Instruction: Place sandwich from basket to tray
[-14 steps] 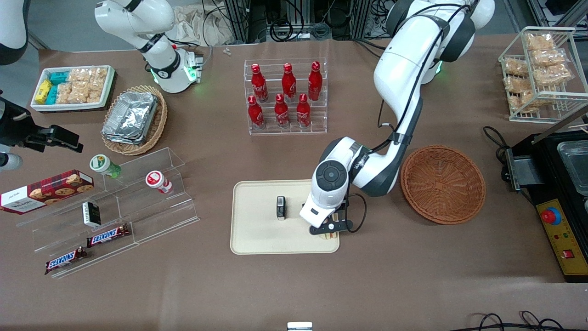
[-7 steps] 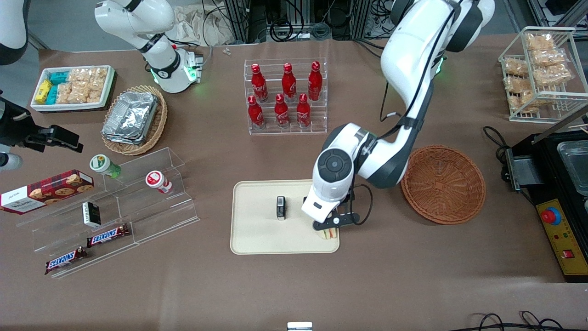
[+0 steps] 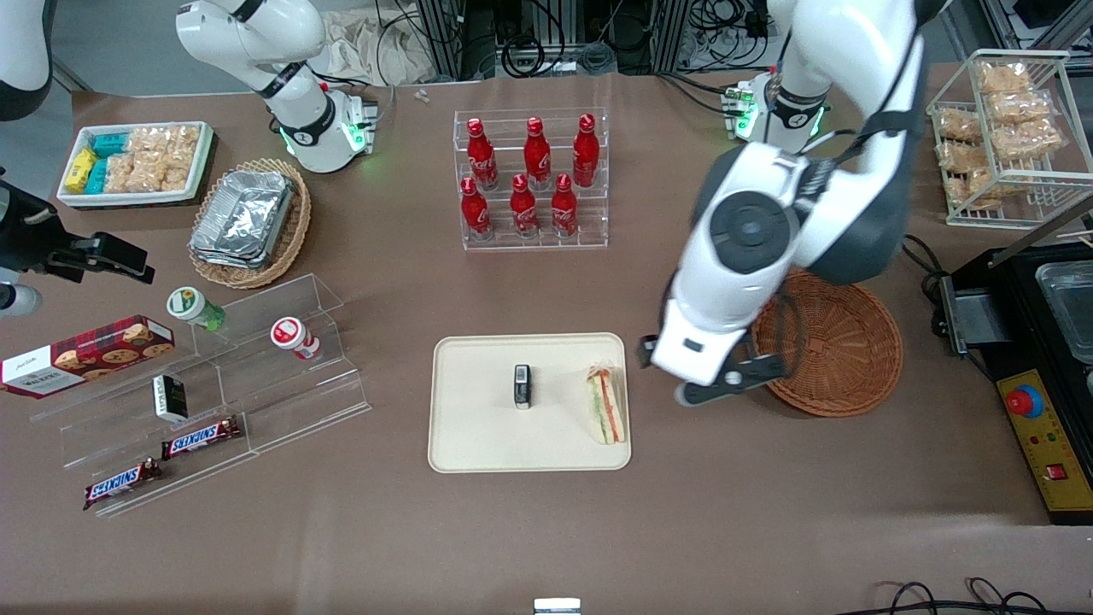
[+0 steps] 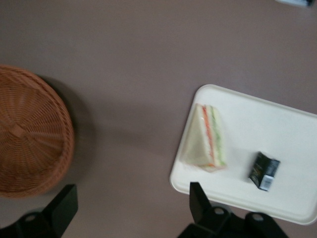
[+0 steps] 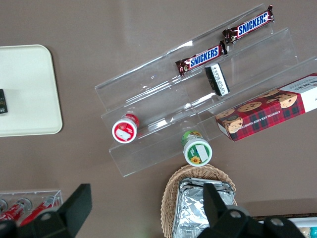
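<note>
Two things lie in the tray [image 3: 478,444], the sandwich [image 3: 605,404] included; gripper [image 3: 702,386] jaws spread.

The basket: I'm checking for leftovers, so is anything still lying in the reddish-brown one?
No, the basket shows only bare weave; the sandwich lies on the tray, and the open gripper hangs between them.

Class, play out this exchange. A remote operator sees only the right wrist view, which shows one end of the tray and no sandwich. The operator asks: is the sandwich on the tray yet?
Observer: Yes. The sandwich lies on the tray, at the end nearer the basket.
Operator: Is anything in the basket?
Observer: Nothing shows in it.
Operator: Where is the gripper?
Observer: The gripper hangs above the gap between tray and basket, jaws open, holding nothing.
</note>
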You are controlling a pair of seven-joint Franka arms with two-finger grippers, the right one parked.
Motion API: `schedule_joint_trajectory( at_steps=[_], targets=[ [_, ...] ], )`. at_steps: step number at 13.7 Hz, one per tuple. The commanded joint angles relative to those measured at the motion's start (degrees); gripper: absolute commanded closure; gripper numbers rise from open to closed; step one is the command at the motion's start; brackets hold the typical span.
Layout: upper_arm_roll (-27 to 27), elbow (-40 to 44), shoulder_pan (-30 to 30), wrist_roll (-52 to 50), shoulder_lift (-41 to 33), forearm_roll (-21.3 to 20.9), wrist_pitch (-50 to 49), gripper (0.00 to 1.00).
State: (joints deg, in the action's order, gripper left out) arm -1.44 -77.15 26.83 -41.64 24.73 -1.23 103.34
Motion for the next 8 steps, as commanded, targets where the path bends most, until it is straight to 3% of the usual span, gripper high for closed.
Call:
schedule_joint_trajectory(
  at_steps=[1, 4, 8],
  targets=[
    [0.6, -24.6, -4.9, 5.9, -16.3, 0.3, 11.5, 0.00],
    [0.4, -30.1, -8.2, 7.8, -22.1, -0.1, 12.7, 0.00],
    [0.4, -32.8, -15.9, 18.3, -26.8, 0.3, 12.9, 0.00]
  ],
)
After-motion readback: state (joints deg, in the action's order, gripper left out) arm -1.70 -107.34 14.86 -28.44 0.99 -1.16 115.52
